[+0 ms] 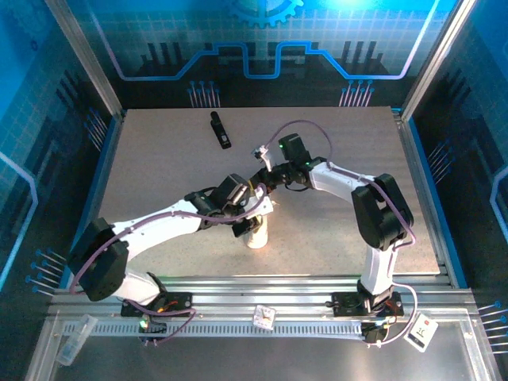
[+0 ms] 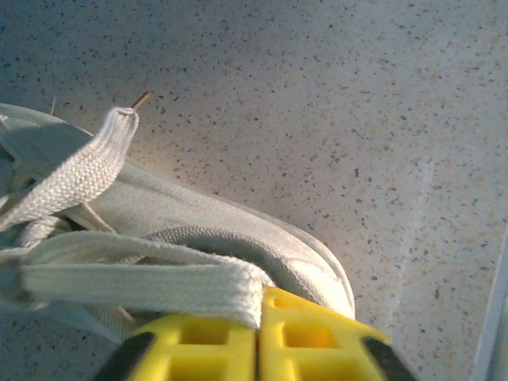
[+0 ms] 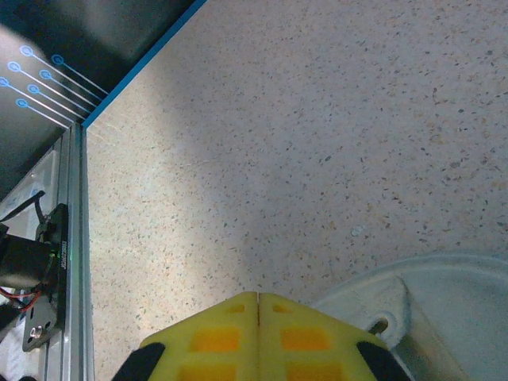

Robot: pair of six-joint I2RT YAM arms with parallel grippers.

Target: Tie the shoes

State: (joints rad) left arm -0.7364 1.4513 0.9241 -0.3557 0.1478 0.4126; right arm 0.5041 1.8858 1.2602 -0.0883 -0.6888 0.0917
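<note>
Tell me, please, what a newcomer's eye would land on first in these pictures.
The white sneaker at mid-table draws the eye first. In the left wrist view, the left pincer appears shut on its flat off-white lace. A black bar lies apart, further back.

The sneaker [image 2: 238, 230] and its woven laces [image 2: 135, 282] are rendered in off-white against a beige table [image 2: 357, 119] flecked with dark specks. Yellow fingers edged in black are shown on the left gripper [image 2: 259, 309] and right gripper [image 3: 258, 303]. Toward 12 o'clock on the table a black bar [image 1: 221, 130] is seen, backed by blue grid-patterned walls [image 1: 48, 95].
</note>
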